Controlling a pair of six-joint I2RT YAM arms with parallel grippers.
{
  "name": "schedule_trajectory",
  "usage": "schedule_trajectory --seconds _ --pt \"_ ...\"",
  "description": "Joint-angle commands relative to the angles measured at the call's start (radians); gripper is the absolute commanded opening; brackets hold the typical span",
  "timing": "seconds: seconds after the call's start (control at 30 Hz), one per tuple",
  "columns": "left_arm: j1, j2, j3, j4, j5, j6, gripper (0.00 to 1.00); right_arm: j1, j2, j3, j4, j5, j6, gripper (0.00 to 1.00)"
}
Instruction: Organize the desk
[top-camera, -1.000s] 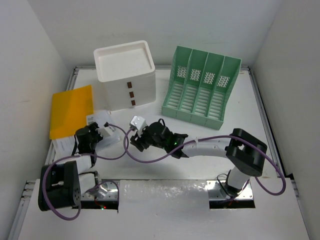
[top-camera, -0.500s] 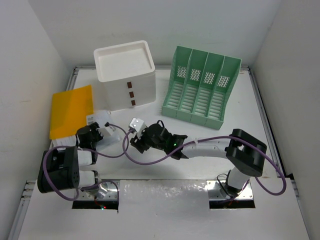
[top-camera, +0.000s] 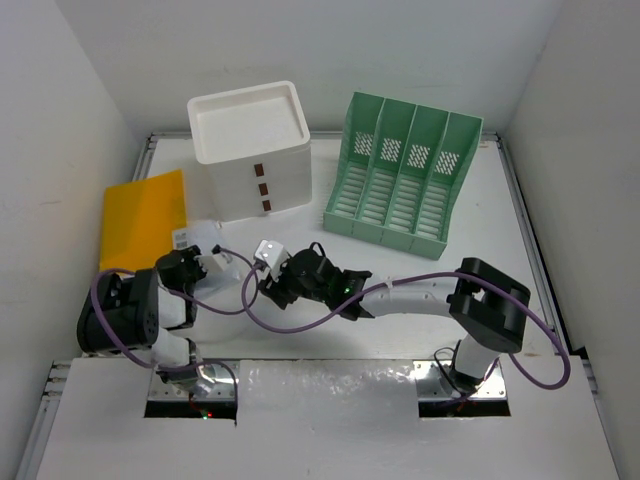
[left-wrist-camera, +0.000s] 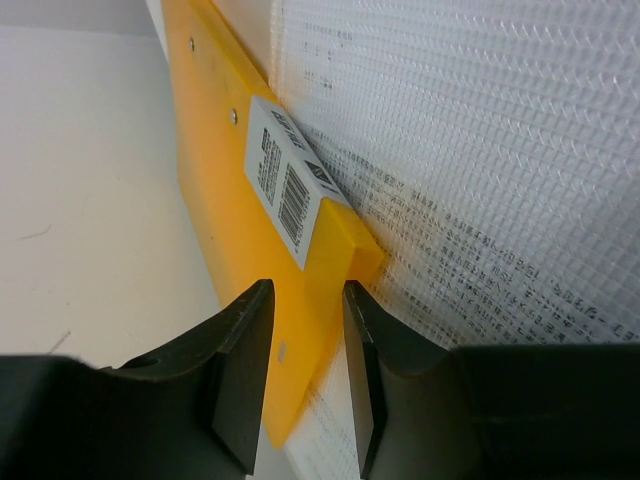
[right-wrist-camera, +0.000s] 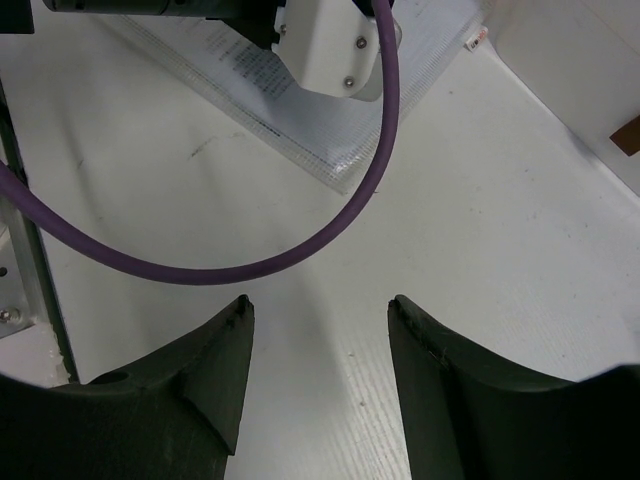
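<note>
From above, the desk (top-camera: 480, 235) fills the floor of the white enclosure, its silver rails running along the sides. On it a white three-drawer box (top-camera: 250, 135) stands at about 11 o'clock from the middle, a green file rack (top-camera: 400, 190) at 1 o'clock, and a yellow folder (top-camera: 140, 225) lies at 9 o'clock by the left rail. That view shows both arms reaching toward the left half of the desk, but not how their fingers stand. The left wrist camera fills that in. The left gripper (left-wrist-camera: 306, 345) has its two dark fingers narrowly apart on either side of the yellow folder's edge, just below a barcode label (left-wrist-camera: 285, 180). A clear mesh sleeve (left-wrist-camera: 480, 180) with printed paper inside lies against the folder at 3 o'clock. Whether the fingers actually pinch the folder cannot be told. The right wrist camera shows the right gripper (right-wrist-camera: 320, 365) with its jaws wide apart and only bare desk between them. A purple cable (right-wrist-camera: 300, 255) loops across at 12 o'clock, and the corner of the mesh sleeve lies beyond it.
</note>
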Motion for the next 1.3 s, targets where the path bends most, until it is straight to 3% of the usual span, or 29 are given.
schedule_trajectory --seconds 0.0,0.33,0.47,0.63,0.73,0.8,0.9,1.27 --pt "-0.015 0.033 -0.020 0.186 0.010 0.042 0.32 0.011 -0.008 0.037 0.011 0.002 -0.019 0.55" --pt "-0.016 0.120 -0.009 0.298 0.028 0.071 0.24 0.015 -0.005 0.036 0.006 -0.004 -0.031 0.55" --pt "-0.016 0.139 -0.003 0.297 0.034 0.076 0.00 0.017 -0.007 0.028 0.008 -0.001 -0.034 0.55" --pt "-0.016 0.047 -0.032 0.231 0.086 0.065 0.00 0.017 -0.023 0.014 0.023 0.001 -0.045 0.56" --pt "-0.005 -0.204 0.006 -0.023 0.142 0.035 0.00 0.017 -0.054 -0.003 0.034 0.002 -0.059 0.56" --pt "0.019 -0.377 0.084 -0.300 0.203 -0.010 0.00 0.017 -0.079 -0.010 0.031 0.020 -0.102 0.56" --pt "0.051 -0.513 0.252 -0.735 0.260 -0.056 0.00 0.015 -0.105 -0.007 0.017 0.016 -0.122 0.56" --pt "0.070 -0.588 0.745 -1.568 0.387 -0.035 0.00 -0.004 -0.253 0.039 -0.102 -0.071 -0.214 0.52"
